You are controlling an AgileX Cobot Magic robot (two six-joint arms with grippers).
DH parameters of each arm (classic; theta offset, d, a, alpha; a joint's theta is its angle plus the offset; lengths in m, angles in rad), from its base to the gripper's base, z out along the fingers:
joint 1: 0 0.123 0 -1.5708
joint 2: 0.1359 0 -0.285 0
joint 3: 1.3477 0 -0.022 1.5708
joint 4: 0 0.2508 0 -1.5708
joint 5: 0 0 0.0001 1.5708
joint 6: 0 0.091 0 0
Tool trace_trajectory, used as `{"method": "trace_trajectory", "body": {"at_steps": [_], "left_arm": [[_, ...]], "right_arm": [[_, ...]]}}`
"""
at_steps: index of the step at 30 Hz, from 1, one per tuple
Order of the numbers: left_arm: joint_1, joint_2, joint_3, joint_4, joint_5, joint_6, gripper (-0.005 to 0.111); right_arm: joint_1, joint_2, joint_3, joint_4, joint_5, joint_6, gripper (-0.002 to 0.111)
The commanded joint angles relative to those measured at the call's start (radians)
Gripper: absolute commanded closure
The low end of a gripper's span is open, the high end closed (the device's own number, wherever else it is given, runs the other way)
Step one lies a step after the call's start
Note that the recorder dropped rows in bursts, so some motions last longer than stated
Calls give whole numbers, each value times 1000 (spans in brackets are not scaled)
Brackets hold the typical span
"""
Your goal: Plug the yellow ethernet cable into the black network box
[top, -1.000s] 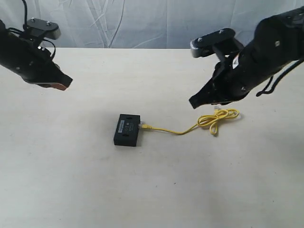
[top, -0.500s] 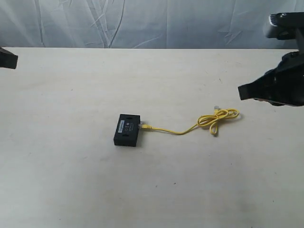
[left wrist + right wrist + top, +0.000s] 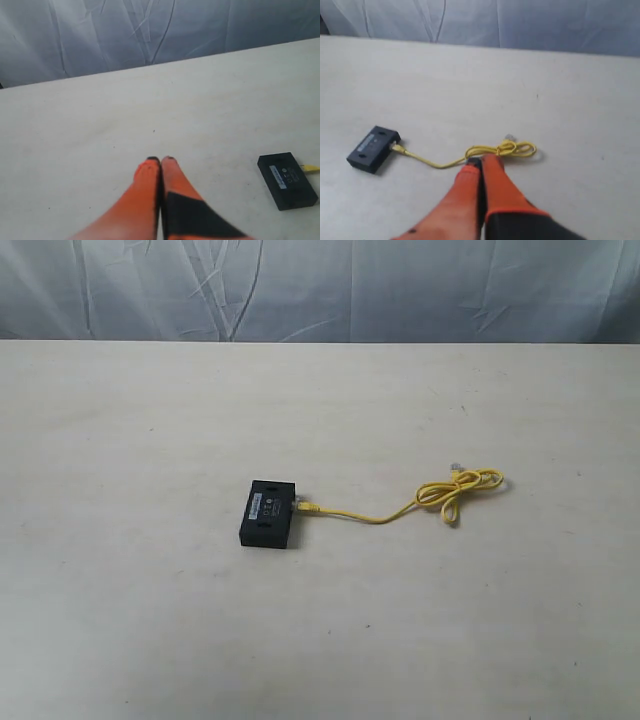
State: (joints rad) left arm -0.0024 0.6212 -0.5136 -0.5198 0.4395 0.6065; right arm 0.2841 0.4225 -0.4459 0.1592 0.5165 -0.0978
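Near: left gripper (image 3: 160, 159), fingers pressed together, empty, raised over table (image 3: 90, 125). Right gripper (image 3: 481, 159) same, aimed toward coil. Farther: yellow ethernet cable (image 3: 400, 510), one plug touching black network box (image 3: 268, 513).

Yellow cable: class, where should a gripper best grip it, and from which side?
Probably the yellow cable on its straight stretch between the black box and knotted loop, from above, jaws across it: one flat strand, bare table either side.
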Motion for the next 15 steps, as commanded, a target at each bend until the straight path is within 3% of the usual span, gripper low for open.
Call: {"method": "trace_trajectory", "body": {"at_steps": [1,15], "left_arm": [[2,-124,51,-8,7,-6,107],[2,-178,54,-3,51,-4,107]], "right_arm": [[-5,-202,46,-19,-45,7,108],[-5,-326,52,-18,-49,9,108]]}}
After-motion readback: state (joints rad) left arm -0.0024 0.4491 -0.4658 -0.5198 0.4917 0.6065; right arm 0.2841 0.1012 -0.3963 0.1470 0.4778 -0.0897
